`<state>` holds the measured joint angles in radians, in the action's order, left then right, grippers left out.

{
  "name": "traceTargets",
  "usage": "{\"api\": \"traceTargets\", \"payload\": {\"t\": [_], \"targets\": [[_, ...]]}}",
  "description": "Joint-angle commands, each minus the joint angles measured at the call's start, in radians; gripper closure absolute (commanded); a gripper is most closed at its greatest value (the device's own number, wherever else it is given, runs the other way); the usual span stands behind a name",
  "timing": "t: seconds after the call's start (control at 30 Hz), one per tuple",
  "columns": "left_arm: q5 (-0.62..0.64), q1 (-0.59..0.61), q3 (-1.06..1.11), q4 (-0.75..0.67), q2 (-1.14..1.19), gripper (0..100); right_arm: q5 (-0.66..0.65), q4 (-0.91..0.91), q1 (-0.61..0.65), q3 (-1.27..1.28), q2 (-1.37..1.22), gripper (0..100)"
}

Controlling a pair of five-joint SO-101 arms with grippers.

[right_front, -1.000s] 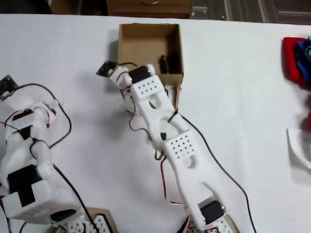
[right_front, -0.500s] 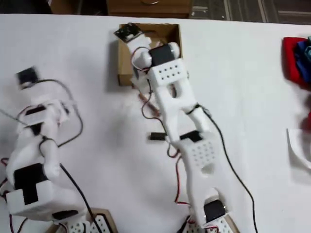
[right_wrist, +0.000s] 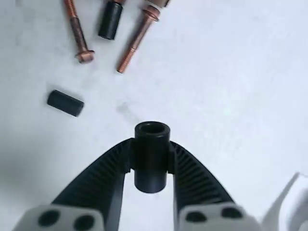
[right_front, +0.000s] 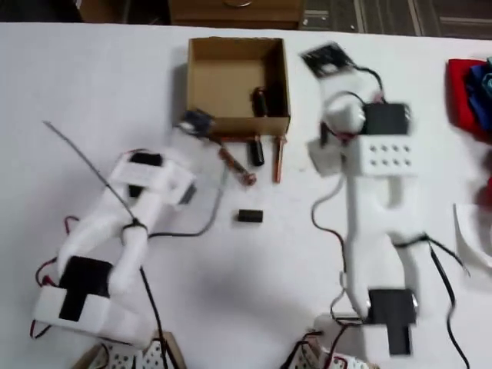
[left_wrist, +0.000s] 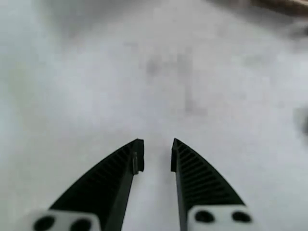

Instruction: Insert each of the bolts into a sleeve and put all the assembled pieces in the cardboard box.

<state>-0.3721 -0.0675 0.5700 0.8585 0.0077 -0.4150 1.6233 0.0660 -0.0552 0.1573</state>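
From above, the left arm (right_front: 115, 223) rises from the counter's (right_front: 154, 77) near left corner and leans across towards the cardboard box (right_front: 238, 124), its wrist ending just short of the front wall. The right arm (right_front: 380, 207) stretches straight away from its base, wrist level with the box and to its side. Both arms cover their own grippers here, so the fingers cannot be made out. A dark piece (right_front: 260, 101) lies inside the box, too small to tell apart. In front of the box lie a slanted bolt (right_front: 237, 166) and a straight bolt (right_front: 278, 158), with a loose sleeve (right_front: 257, 151) between them. A second sleeve (right_front: 249, 216) lies apart, nearer the arms' bases.

In the left wrist view, the left gripper (left_wrist: 156, 155) hangs over bare counter (left_wrist: 144, 72), fingers a little apart with nothing between them. The far surface is blurred.

In the right wrist view, the right gripper (right_wrist: 151, 149) is clamped on a held sleeve (right_wrist: 151, 159), whose open end faces the camera. Beyond it on the counter lie the slanted bolt (right_wrist: 76, 29), cut off at the edge, the loose sleeve, the straight bolt and the second sleeve (right_wrist: 65, 103).
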Motion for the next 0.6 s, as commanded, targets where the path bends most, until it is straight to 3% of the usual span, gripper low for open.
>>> {"api": "traceTargets", "payload": {"t": [0.0, 0.37, 0.57], "targets": [[-0.055, -0.091, -0.131, 0.117, -0.006, 88, -0.025, -0.110, -0.096, 0.196, 0.133, 97.8], [-0.376, -0.120, -0.344, 0.203, 0.100, 87, -0.017, -0.401, -0.318, 0.528, 0.234, 97.8], [-0.399, -0.120, -0.674, 0.434, 0.393, 66, -0.015, -0.519, -0.285, 0.638, 0.234, 97.8]]}}
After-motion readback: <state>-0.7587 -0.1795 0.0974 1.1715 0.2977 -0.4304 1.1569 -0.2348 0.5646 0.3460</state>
